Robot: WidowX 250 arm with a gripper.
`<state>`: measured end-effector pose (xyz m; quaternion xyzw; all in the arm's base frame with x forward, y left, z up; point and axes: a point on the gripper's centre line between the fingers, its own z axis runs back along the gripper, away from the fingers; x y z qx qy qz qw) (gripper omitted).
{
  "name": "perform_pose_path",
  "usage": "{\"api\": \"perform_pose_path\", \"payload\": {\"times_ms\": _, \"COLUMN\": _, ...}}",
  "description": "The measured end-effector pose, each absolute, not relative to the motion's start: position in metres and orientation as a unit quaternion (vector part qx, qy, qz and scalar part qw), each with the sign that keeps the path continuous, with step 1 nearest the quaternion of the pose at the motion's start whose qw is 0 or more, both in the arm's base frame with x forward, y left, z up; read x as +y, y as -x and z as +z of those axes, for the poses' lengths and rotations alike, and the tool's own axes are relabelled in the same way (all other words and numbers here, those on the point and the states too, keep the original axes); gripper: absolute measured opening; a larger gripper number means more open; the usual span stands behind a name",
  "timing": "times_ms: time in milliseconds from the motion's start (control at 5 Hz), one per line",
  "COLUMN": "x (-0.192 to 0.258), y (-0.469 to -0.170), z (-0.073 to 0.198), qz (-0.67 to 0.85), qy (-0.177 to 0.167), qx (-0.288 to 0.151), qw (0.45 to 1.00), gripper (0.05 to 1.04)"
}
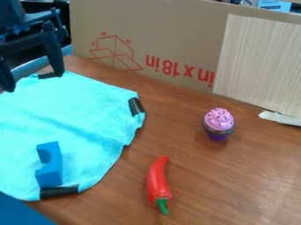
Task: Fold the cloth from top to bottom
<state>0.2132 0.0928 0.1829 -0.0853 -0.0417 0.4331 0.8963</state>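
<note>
The gripper (33, 81) is positioned at the far left, above the far part of the cloth (88, 103). Its two fingers (53, 57) point downward and stand apart, in the released state; no item is held between them. Contact between the fingers and the cloth cannot be determined from this view.

The cloth is bright turquoise and lies spread on the left side of the brown tabletop (235, 176), with shallow creases across its surface. Three black strips are located at its border: a far strip (50, 75) beside the fingers, a right strip (136, 107), and a near strip (59, 191).

A blue block (52, 169) with a curved notch in its left side rests on the near part of the cloth, just beside the near strip.

A red chili pepper (157, 179) lies on the tabletop to the right of the cloth, apart from it, with its green stem directed toward the near side. A toy cupcake (218, 122) with a pink top and a purple base stands upright farther right and farther back.

A cardboard panel (170, 30) with red print borders the far side. A light wood-grain board (262, 61) is set against its right portion. A blue item (20, 213) occupies the near left corner.
</note>
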Motion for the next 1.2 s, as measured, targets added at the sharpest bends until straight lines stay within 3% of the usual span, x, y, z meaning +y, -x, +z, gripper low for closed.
{"api": "perform_pose_path", "payload": {"times_ms": 400, "x": 0.102, "y": -0.228, "z": 0.158, "qz": 0.381, "qy": 0.102, "qx": 0.005, "qw": 0.919, "gripper": 0.999}}
{"api": "perform_pose_path", "payload": {"times_ms": 800, "x": 0.142, "y": -0.244, "z": 0.163, "qz": 0.27, "qy": 0.18, "qx": -0.066, "qw": 0.944, "gripper": 0.999}}
{"api": "perform_pose_path", "payload": {"times_ms": 1000, "x": 0.156, "y": -0.25, "z": 0.16, "qz": 0.193, "qy": 0.185, "qx": -0.087, "qw": 0.96, "gripper": 0.999}}
{"api": "perform_pose_path", "payload": {"times_ms": 1200, "x": 0.175, "y": -0.265, "z": 0.153, "qz": 0.173, "qy": 0.176, "qx": -0.143, "qw": 0.958, "gripper": 0.999}}
